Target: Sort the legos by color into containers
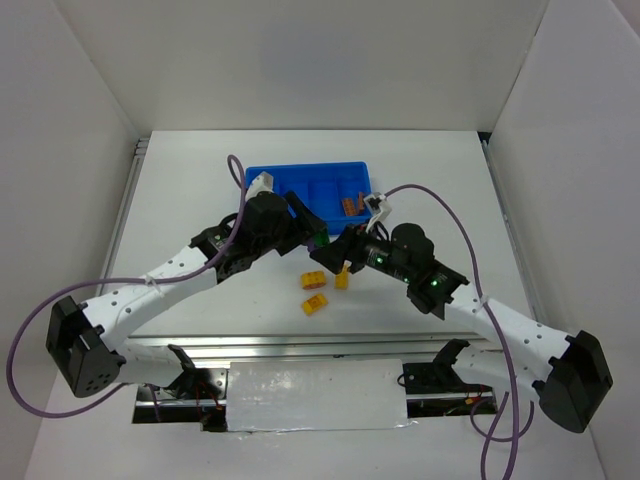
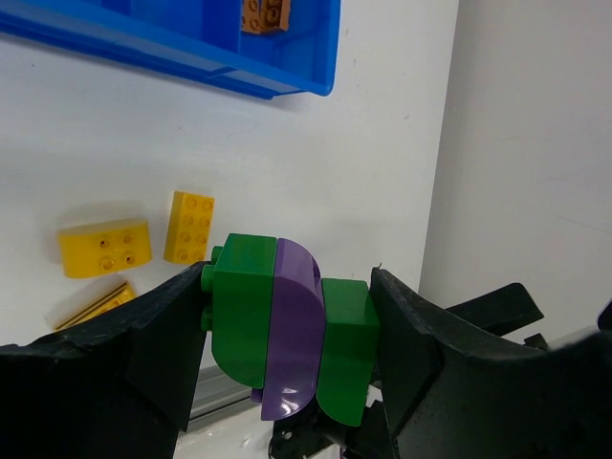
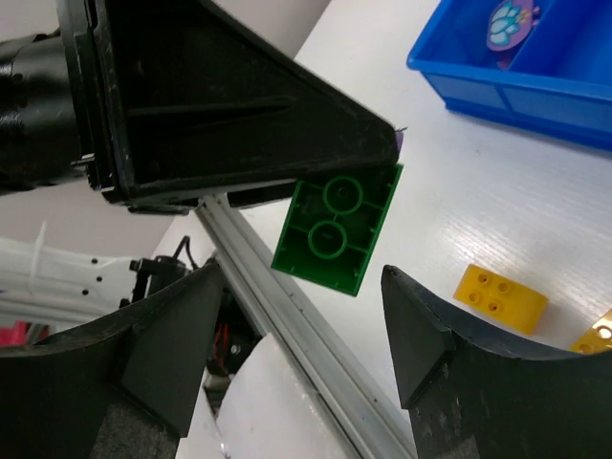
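My left gripper is shut on a stack of a green, a purple and a green lego, held in the air near the front of the blue tray. My right gripper is open just beside and below this stack, and the green underside shows between its fingers without touching them. Three yellow legos lie on the table in front of the grippers. Brown legos lie in the tray's right section. A purple piece lies in another section.
The tray's front wall is close behind the held stack. The metal rail at the table's near edge runs in front of the right gripper. White walls enclose the table on the left, right and back.
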Tool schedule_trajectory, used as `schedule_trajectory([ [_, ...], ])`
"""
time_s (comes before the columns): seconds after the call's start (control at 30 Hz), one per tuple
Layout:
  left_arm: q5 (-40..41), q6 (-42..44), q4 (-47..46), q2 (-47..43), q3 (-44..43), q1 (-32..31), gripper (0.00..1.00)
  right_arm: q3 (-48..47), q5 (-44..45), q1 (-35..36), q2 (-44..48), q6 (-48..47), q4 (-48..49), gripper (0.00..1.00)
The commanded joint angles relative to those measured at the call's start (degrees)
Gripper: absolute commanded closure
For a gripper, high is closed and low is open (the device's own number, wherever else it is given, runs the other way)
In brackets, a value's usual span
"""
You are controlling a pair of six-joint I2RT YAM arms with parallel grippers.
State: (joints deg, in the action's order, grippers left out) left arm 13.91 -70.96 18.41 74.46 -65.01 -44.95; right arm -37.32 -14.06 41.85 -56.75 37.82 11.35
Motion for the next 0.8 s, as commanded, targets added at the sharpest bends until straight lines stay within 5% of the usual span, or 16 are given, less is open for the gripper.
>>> schedule_trajectory([
  [0.0, -1.4, -1.3, -3.0, -0.2, -1.3, -0.4, 1.00, -2.3, 5.2, 1.0, 0.4, -0.4, 3.3, 0.25],
  [0.33, -3.7, -1.2, -4.1, 0.4, -1.2, -1.3, 1.00, -4.8, 16.2, 3.9, -2.0, 0.1, 2.7, 0.29],
  [0.7, -3.4, 0.1, -3.6, 0.4, -1.8, -1.8, 1.00, -6.9, 25.2, 8.8, -5.4, 1.5, 0.5, 0.73],
  [0.77, -3.2, 0.6, -3.3, 0.3, -1.9, -1.9, 0.91, -6.3, 26.7, 9.5, -4.9, 1.6, 1.2, 0.82],
])
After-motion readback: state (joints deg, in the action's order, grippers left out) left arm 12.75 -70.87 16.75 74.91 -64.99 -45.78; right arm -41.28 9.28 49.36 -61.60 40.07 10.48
